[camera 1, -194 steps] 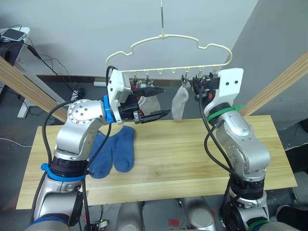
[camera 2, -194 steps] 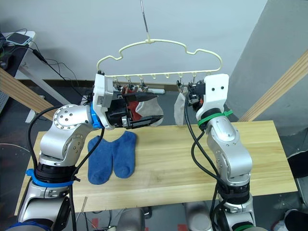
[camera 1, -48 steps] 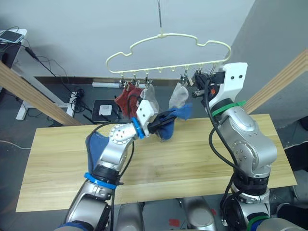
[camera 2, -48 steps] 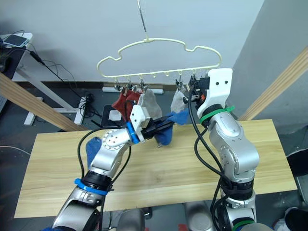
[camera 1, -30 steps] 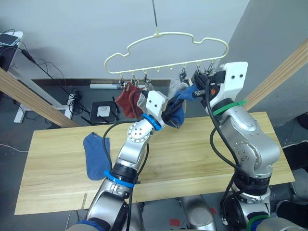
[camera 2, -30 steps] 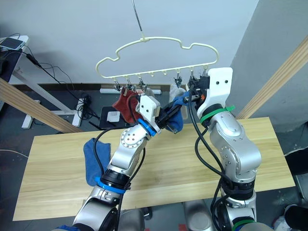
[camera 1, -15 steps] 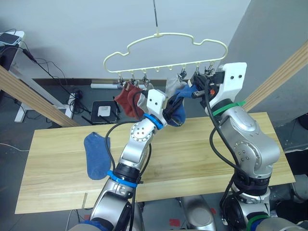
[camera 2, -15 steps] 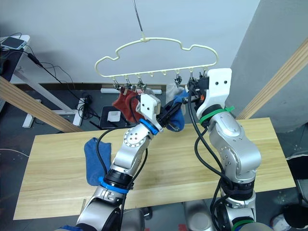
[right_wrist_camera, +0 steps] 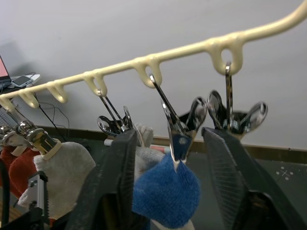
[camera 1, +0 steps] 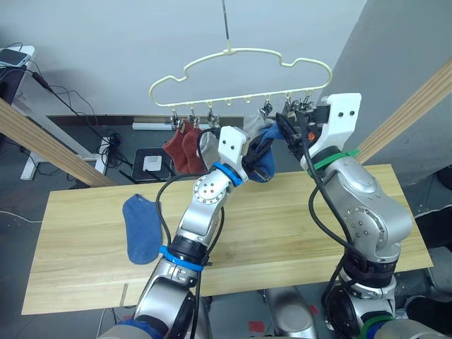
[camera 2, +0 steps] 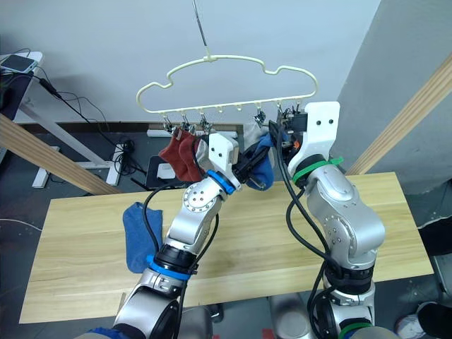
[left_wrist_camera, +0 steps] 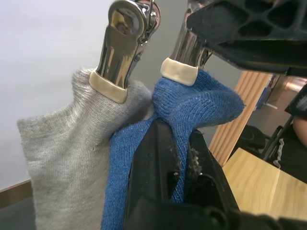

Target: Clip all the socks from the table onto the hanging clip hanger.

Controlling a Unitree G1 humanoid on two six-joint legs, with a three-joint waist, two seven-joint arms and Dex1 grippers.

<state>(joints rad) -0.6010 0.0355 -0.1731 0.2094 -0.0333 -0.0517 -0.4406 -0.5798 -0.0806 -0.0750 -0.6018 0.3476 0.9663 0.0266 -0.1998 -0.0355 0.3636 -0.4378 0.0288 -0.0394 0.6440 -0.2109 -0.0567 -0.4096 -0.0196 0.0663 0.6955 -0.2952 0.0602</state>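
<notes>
Left tool (left_wrist_camera: 165,158) gripping one blue sock (left_wrist_camera: 192,105); another (camera 1: 141,227) on table (camera 1: 282,233).

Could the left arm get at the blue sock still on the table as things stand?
Probably not right away. The left end effector is up at the hanger, shut on a blue sock at a clip. The other blue sock lies uncovered on the table, so the path looks free after release.

- One pale-yellow clip hanger (camera 1: 240,74).
- Two rust-red socks (camera 1: 181,146) clipped to the hanger.
- Two light grey socks (left_wrist_camera: 67,143) clipped to the hanger.
- Two blue socks: one raised at the hanger's clips (camera 1: 263,157), one flat on the table (camera 1: 142,227).
- One wooden table (camera 1: 282,219).
</notes>
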